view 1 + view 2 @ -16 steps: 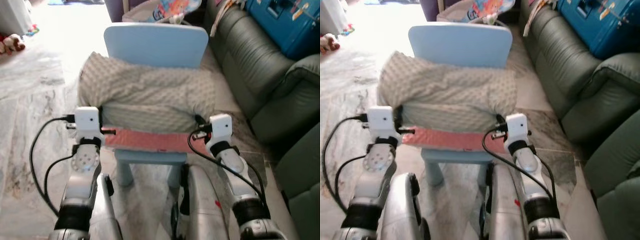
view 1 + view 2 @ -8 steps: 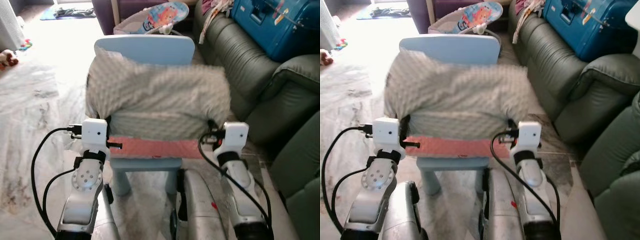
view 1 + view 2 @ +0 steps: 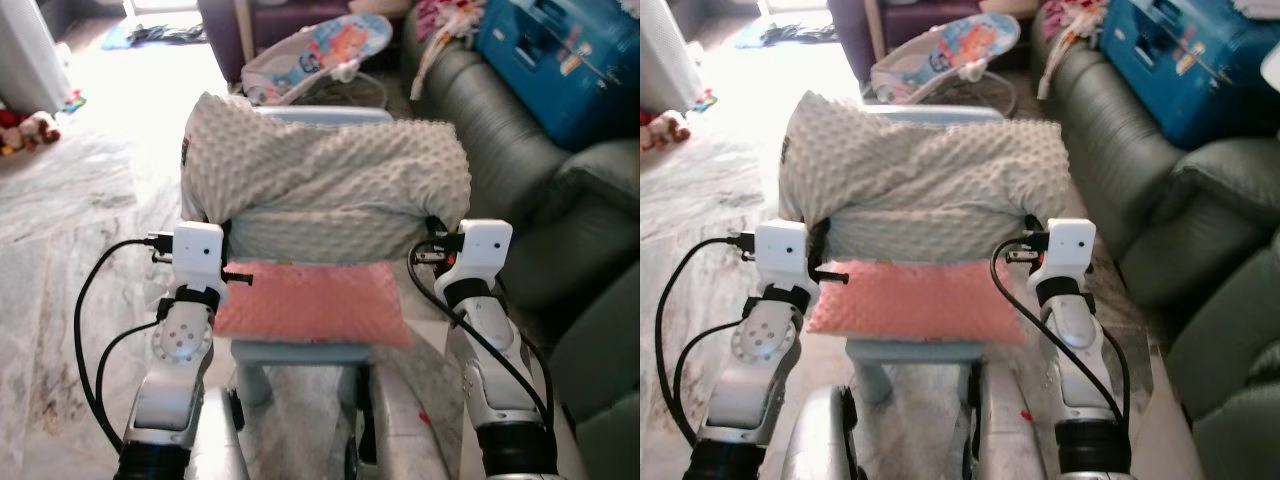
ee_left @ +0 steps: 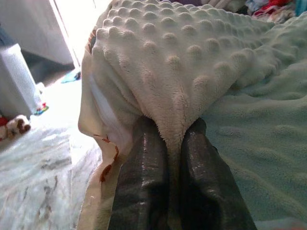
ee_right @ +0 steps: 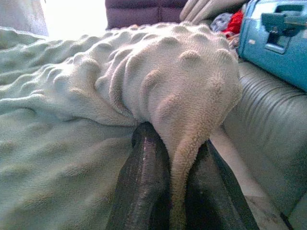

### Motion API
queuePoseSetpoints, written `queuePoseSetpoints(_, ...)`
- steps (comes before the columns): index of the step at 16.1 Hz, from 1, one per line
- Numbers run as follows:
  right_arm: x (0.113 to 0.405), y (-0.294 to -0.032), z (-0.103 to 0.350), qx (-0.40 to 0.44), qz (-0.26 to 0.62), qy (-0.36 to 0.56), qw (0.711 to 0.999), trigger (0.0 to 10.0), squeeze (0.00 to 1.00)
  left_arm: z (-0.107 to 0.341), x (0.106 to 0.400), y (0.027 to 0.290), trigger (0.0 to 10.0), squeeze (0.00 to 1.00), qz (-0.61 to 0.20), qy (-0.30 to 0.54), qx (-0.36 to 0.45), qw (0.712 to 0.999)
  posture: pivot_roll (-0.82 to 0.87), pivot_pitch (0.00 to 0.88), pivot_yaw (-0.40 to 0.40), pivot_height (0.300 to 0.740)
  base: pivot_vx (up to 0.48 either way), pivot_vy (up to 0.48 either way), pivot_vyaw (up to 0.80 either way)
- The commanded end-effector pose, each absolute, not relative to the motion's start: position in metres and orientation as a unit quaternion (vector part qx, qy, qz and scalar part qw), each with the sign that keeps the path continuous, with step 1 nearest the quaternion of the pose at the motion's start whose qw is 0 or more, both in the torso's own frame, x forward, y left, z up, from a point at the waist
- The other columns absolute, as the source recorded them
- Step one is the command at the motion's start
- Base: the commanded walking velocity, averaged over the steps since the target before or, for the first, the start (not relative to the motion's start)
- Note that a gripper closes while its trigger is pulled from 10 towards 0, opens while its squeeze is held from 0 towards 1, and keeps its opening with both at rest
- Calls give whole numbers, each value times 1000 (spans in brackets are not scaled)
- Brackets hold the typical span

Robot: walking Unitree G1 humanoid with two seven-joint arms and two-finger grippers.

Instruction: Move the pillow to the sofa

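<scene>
Daylight comes in from the upper left; the marble floor [image 3: 90, 150] there is blown out to near white. The green sofa [image 3: 520, 190] on the right is darker, with soft highlights on the leather. Head views are mildly soft, slightly smeared on the pink cushion [image 3: 315, 300] edges. Wrist views are bright and low contrast; the black fingers [image 4: 144, 187] close to the lens are blurred, and the dotted pillow [image 4: 192, 52] is sharper. A glare patch sits behind the pillow in the right wrist view.
</scene>
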State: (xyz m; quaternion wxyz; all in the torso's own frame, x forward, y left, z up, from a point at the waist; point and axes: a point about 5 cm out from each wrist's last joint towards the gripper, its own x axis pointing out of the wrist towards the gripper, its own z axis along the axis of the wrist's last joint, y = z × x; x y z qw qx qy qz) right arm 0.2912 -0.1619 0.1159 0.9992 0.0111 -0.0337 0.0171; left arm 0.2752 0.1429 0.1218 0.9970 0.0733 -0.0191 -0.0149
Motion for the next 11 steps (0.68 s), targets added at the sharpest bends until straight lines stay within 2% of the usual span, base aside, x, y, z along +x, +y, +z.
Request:
queuePoseSetpoints(1, 295, -159, 128, 13, 25, -53, 998, 10000, 0, 121, 278, 141, 5569, 0, -12, -10, 79, 997, -17, 0, -37, 664, 0, 0, 0)
queuePoseSetpoints(2, 298, -156, 129, 12, 34, -52, 998, 10000, 0, 121, 280, 141, 8431, 0, -10, -6, 81, 997, -14, 0, -40, 679, 0, 0, 0)
queuePoseSetpoints(3, 300, -156, 129, 12, 36, -52, 998, 10000, 0, 121, 281, 141, 10000, 0, -8, -5, 80, 997, -10, 0, -43, 694, 0, 0, 0)
queuePoseSetpoints(7, 306, -160, 136, 12, 34, -56, 998, 10000, 0, 124, 284, 138, 10000, 0, -3, 0, 80, 997, -16, 0, -44, 740, 0, 0, 0)
queuePoseSetpoints(8, 306, -161, 137, 11, 32, -59, 998, 10000, 0, 121, 285, 134, 10000, 0, -21, 11, 57, 998, -21, 0, -42, 740, 0, 0, 0)
queuePoseSetpoints(11, 303, -165, 136, 11, 27, -59, 998, 10000, 0, 127, 286, 128, 10000, 0, -27, 4, 63, 998, -21, 0, -37, 740, 0, 0, 0)
